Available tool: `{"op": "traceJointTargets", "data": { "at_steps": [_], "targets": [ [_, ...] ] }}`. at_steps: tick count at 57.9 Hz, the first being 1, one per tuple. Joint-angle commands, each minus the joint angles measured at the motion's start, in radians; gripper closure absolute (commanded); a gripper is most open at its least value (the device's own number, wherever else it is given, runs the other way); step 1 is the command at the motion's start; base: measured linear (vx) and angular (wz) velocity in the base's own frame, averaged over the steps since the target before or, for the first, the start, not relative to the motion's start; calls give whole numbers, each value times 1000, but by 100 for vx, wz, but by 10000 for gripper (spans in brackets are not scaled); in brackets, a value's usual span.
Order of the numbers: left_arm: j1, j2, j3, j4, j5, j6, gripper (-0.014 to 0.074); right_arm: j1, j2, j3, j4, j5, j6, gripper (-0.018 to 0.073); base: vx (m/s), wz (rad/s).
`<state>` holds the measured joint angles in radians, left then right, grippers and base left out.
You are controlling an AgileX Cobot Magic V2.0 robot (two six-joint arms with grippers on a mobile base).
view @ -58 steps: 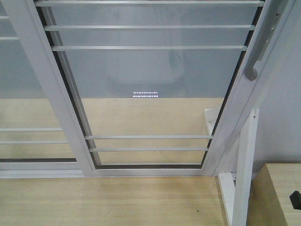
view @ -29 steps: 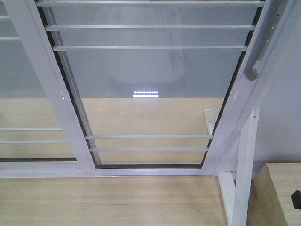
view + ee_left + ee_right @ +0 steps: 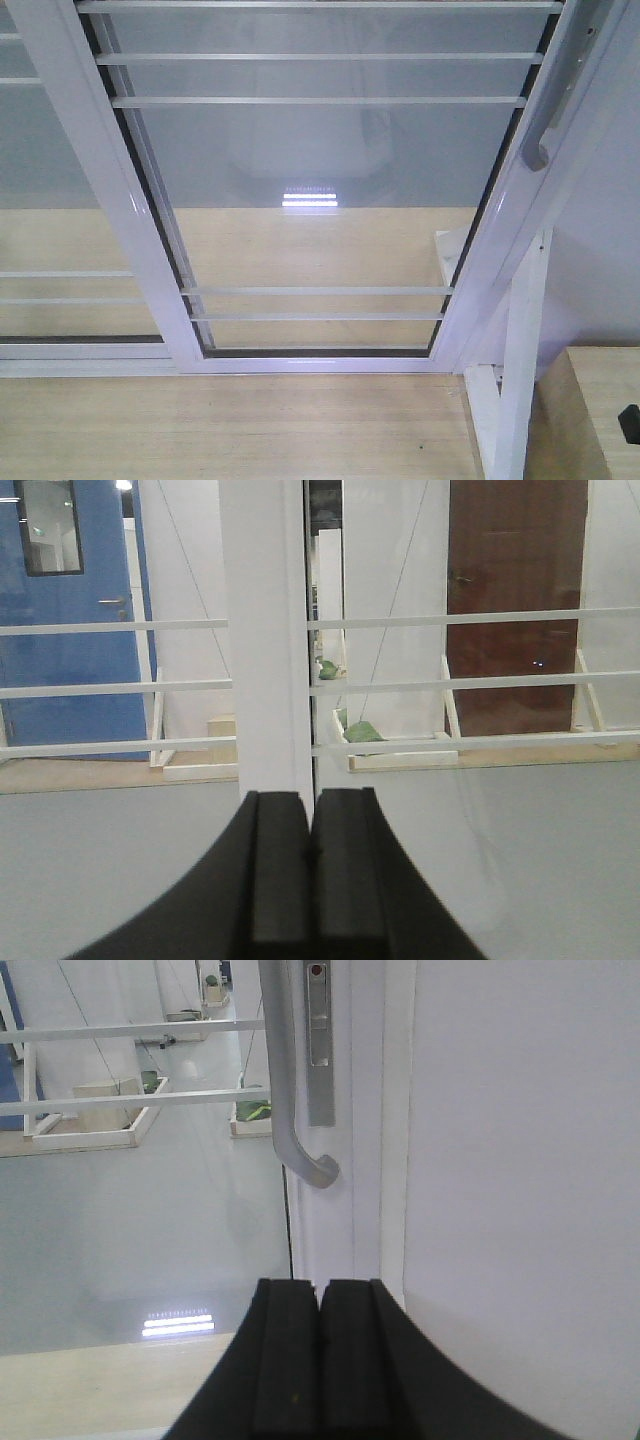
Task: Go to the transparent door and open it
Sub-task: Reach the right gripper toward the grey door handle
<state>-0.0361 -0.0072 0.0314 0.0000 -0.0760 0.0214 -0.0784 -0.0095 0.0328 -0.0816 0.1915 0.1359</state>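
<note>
**A:** where's the glass door (image 3: pixel 318 200) at?

**B:** it fills the front view from 12 down to 6, with the wood floor (image 3: pixel 230 430) under it at 6. Its handle (image 3: pixel 541 128) sits at 2 o'clock on the right frame.

**A:** and the grippers?

**B:** both clenched, pads together on nothing. The left gripper (image 3: pixel 310 810) faces a white upright (image 3: pixel 262 630) at 12. The right gripper (image 3: pixel 320 1295) has the handle's hook at 12, with the small lock (image 3: pixel 318 1040) just beside it.

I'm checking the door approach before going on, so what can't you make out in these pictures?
- Top of the handle: cut off by the upper edge in the right wrist and front views.
- The lock: locked or not is too small to tell, right wrist view.
- Top of the transparent door: beyond the front view's edge.
</note>
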Motion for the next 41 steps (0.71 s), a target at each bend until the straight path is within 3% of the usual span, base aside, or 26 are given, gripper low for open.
{"op": "traceJointTargets", "data": {
  "at_steps": [1, 16, 28, 41],
  "targets": [
    [-5, 22, 12, 0, -102, 9, 603, -3, 8, 2, -6, -93, -4, 568, 0, 0],
    [-5, 22, 10, 0, -115, 8, 603, -3, 8, 2, -20, -159, -4, 568, 0, 0],
    [-5, 22, 2, 0, -193, -11, 603, -3, 8, -19, -21, -318, -4, 568, 0, 0],
    [-5, 48, -168, 0, -192, -9, 603, -3, 76, -283, -87, -191, -5, 568, 0, 0]
  ]
}}
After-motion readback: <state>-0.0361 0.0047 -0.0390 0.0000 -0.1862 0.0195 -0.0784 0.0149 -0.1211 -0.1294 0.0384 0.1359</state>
